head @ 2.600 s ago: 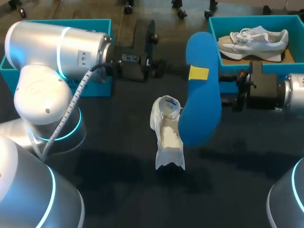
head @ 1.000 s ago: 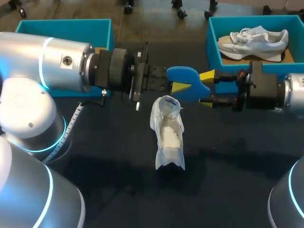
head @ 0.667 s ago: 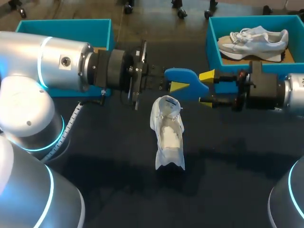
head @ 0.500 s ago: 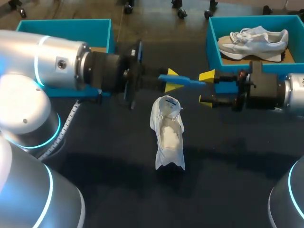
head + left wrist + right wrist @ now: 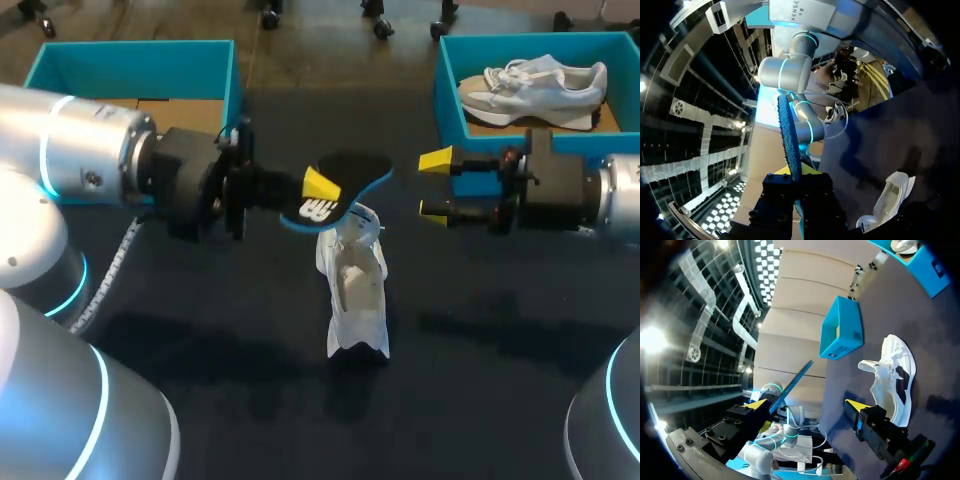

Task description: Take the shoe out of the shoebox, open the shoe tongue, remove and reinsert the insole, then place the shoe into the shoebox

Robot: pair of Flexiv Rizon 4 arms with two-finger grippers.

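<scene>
As seen from the head view: white shoe (image 5: 352, 280) lying near the middle of the table (image 5: 220, 390), out of either box, mouth gaping, tongue apparently pulled open. Left gripper (image 5: 318, 188) clamped on the blue insole (image 5: 345, 175), held in the air just over the shoe's far end, dark face up. Right gripper (image 5: 434, 184) spread wide, holding nothing, near the insole's free end but apart from it. Left shoebox (image 5: 140, 60) at the far left corner; right shoebox (image 5: 450, 70) at the far right corner, with a second sneaker (image 5: 535, 82) inside.

Left wrist view: insole (image 5: 789, 140) edge-on, pinched between the fingers of the left gripper (image 5: 796, 172); shoe (image 5: 890, 197) on the table off to one side.

Right wrist view: right gripper (image 5: 806, 404) wide apart, nothing between; insole (image 5: 792, 384) ahead, shoe (image 5: 895, 375) beside, left shoebox (image 5: 842, 330) beyond.

Progress, by judgement: shoe taken out, tongue opened, insole removed. Left to do: reinsert insole, return shoe to a shoebox.

Writing: white print on the insole's dark face, not read off; "XENSE" on the white housing in the left wrist view.
</scene>
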